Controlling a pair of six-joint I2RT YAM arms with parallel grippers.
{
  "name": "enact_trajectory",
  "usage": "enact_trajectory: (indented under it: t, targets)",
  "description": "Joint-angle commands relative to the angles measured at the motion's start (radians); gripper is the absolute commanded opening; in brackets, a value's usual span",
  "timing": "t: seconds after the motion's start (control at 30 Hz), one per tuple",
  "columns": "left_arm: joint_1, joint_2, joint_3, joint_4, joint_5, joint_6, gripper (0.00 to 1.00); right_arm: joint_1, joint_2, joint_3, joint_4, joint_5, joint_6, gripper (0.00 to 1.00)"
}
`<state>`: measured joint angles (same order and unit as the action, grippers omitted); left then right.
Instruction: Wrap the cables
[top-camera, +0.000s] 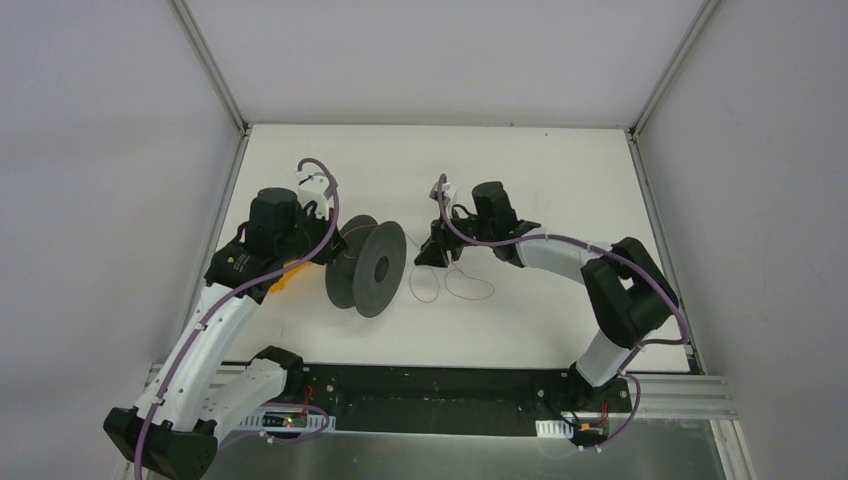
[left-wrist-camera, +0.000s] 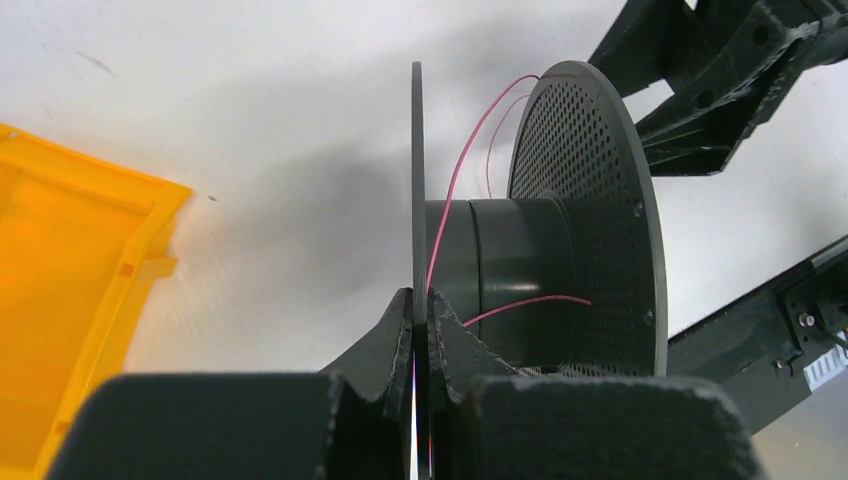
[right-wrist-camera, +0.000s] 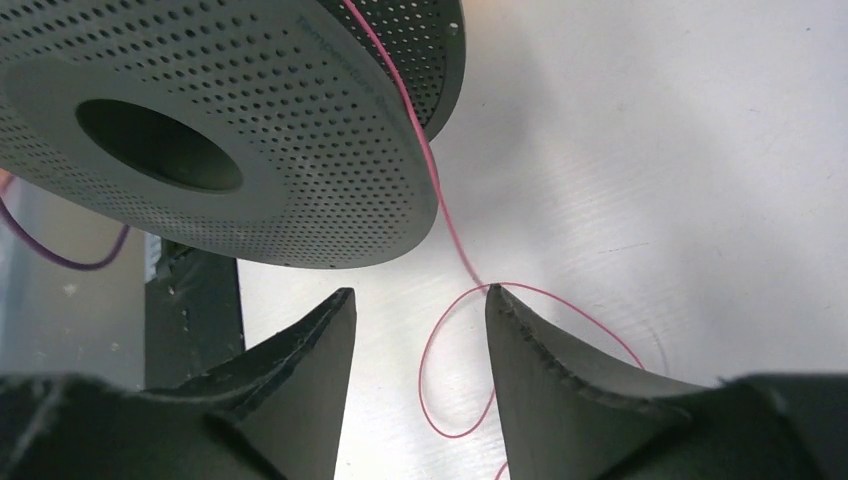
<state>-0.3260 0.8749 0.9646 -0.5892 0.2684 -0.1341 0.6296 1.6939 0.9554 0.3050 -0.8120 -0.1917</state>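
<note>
The dark grey two-flanged spool (top-camera: 368, 266) is held tilted above mid-table. My left gripper (left-wrist-camera: 418, 310) is shut on one perforated flange (left-wrist-camera: 417, 170); the other is on the far side. The thin reddish wire (left-wrist-camera: 450, 190) runs over the spool's core, down past the far flange (right-wrist-camera: 230, 130) in the right wrist view, and lies in loose loops (top-camera: 455, 287) on the table. My right gripper (right-wrist-camera: 418, 310) is open just right of the spool, low over the table, with a wire loop (right-wrist-camera: 440, 380) between its fingers; the wire touches the right fingertip (right-wrist-camera: 497, 296).
A yellow bin (left-wrist-camera: 70, 290) sits left of the spool, beside the left arm (top-camera: 270, 225). The right arm (top-camera: 560, 255) stretches in from the right. White walls and metal rails border the table (top-camera: 560, 160).
</note>
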Motion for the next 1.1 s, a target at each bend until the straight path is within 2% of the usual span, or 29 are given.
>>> enact_trajectory:
  t: [0.0, 0.13, 0.23, 0.37, 0.43, 0.5, 0.63, 0.9, 1.07]
  targets:
    - [0.006, -0.028, 0.066, 0.015, -0.054, -0.067, 0.00, -0.017, -0.062, -0.008, 0.128, 0.006, 0.175, 0.53]
    - [0.006, -0.040, 0.086, 0.012, -0.087, -0.100, 0.00, -0.024, -0.073, 0.002, 0.061, -0.016, 0.198, 0.53]
    - [0.008, -0.047, 0.099, 0.008, -0.134, -0.135, 0.00, -0.025, -0.086, -0.033, 0.095, 0.100, 0.206, 0.44]
    - [0.011, -0.054, 0.116, -0.008, -0.147, -0.163, 0.00, -0.032, -0.087, -0.053, 0.114, 0.124, 0.216, 0.37]
    - [0.013, -0.057, 0.129, -0.015, -0.146, -0.176, 0.00, -0.032, -0.070, -0.039, 0.103, 0.223, 0.274, 0.34]
    - [0.013, -0.061, 0.143, -0.016, -0.133, -0.185, 0.00, -0.033, -0.046, -0.024, 0.089, 0.260, 0.314, 0.34]
    - [0.013, -0.072, 0.167, -0.022, -0.112, -0.202, 0.00, -0.024, -0.005, -0.013, 0.097, 0.232, 0.359, 0.34]
    - [0.013, -0.096, 0.185, -0.021, -0.127, -0.221, 0.00, 0.035, 0.063, -0.039, 0.208, 0.231, 0.453, 0.41]
    - [0.013, -0.122, 0.158, 0.021, -0.125, -0.237, 0.00, 0.068, 0.096, -0.059, 0.269, 0.212, 0.500, 0.42]
